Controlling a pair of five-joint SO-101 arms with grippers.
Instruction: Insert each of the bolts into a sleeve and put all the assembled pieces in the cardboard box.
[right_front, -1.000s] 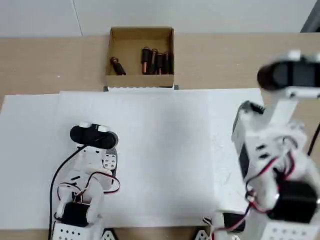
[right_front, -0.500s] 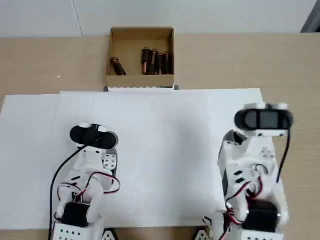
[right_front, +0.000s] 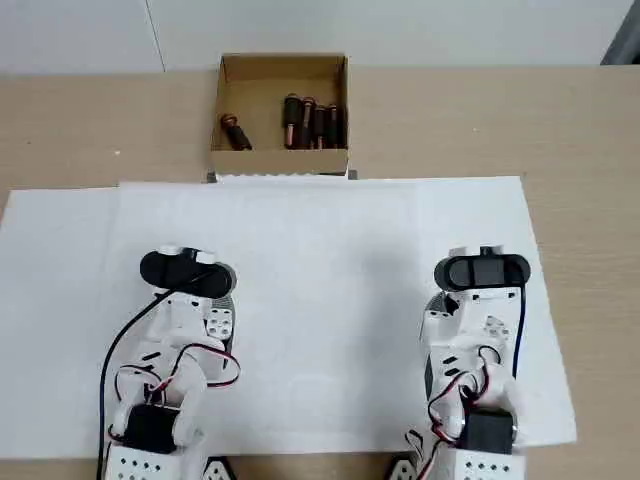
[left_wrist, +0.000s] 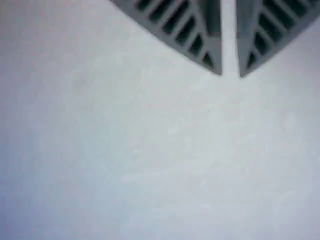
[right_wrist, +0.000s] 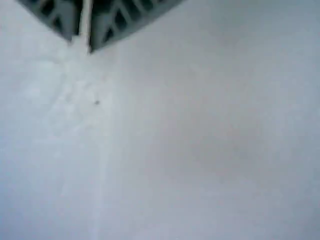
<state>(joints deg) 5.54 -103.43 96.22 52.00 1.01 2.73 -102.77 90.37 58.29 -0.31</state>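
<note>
At the far side of the surface (right_front: 500, 120) we see the cardboard box (right_front: 280, 160). It stands open, just beyond the far edge of the white paper sheet (right_front: 330, 260). The assembled pieces lie inside the box. A group of dark pieces (right_front: 313, 122) lies side by side in the right part, touching one another. A single piece (right_front: 235, 132) lies apart from them in the left part, a little tilted. We count about four in the group, but they are too close together for us to be sure. We cannot separate bolt from sleeve on any of them.

On the near part of the sheet two arms are folded low, well apart from each other and from the box. One arm (right_front: 175, 340) is toward the left side of the high view and the other arm (right_front: 475, 350) is toward the right side. We cannot say which is which, because both wrist views look down on plain white paper.

From the left wrist view, the left pincer (left_wrist: 230, 75) is almost closed. Its two ribbed grey fingers (left_wrist: 190, 30) leave only a thin slit between the tips, and it holds nothing. The right pincer (right_wrist: 80, 45) is in the same condition: its fingers (right_wrist: 125, 20) nearly meet, with a narrow white line between them, and it holds nothing. The paper below it has a faint crease (right_wrist: 102, 165) and a small dark speck (right_wrist: 96, 102).
</note>
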